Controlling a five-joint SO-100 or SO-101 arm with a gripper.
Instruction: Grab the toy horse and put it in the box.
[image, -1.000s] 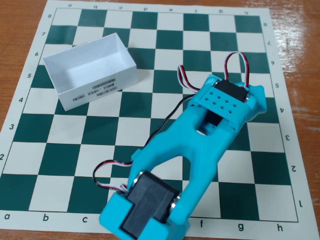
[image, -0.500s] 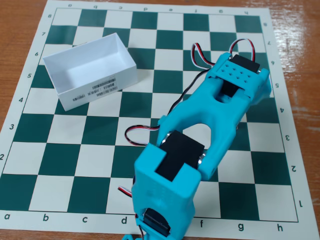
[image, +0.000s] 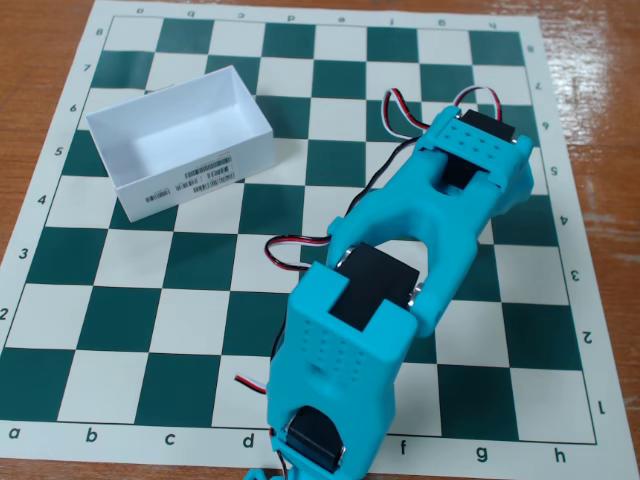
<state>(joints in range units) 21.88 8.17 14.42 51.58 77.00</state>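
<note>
The white open-top box (image: 180, 140) stands on the chessboard at the upper left, with barcode stickers on its near long side, and it looks empty. The turquoise arm (image: 400, 270) reaches from the right middle of the board down to the bottom edge of the fixed view. Its last visible part is a black servo (image: 312, 445) at the bottom edge. The gripper's fingers are out of the picture or hidden under the arm. The toy horse does not show; it is hidden or out of view.
The green and white chessboard mat (image: 120, 290) lies on a wooden table (image: 40, 60). Red, black and white cables (image: 300, 245) loop out from the arm's left side over the board's middle.
</note>
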